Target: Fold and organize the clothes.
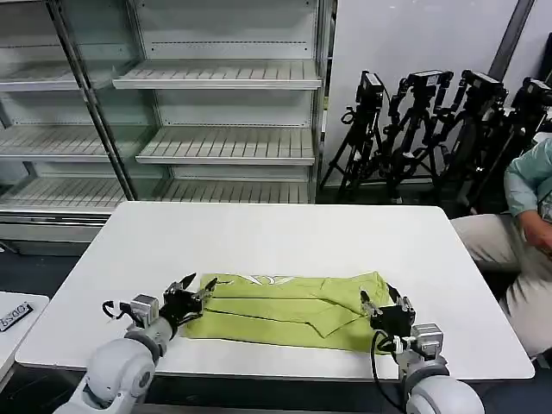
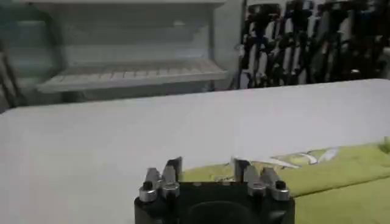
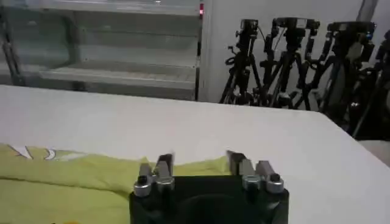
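The clothes [image 1: 289, 310] are one lime yellow-green shirt, folded into a long band across the near part of the white table [image 1: 276, 237]. My left gripper [image 1: 195, 289] stands open at the band's left end, fingers spread well above the cloth's corner [image 2: 317, 176]. At the band's right end my right gripper [image 1: 378, 302] is open too, with the fabric [image 3: 73, 182] lying under and behind its fingers. In the left wrist view the left gripper [image 2: 207, 167] holds nothing. The right gripper [image 3: 200, 161] is likewise empty in its own view.
Metal shelving [image 1: 216, 129] stands behind the table. Camera tripods [image 1: 431, 129] line the back right wall. A seated person [image 1: 526, 224] is at the table's right side, apart from the shirt. A small white surface [image 1: 13, 315] sits off the left edge.
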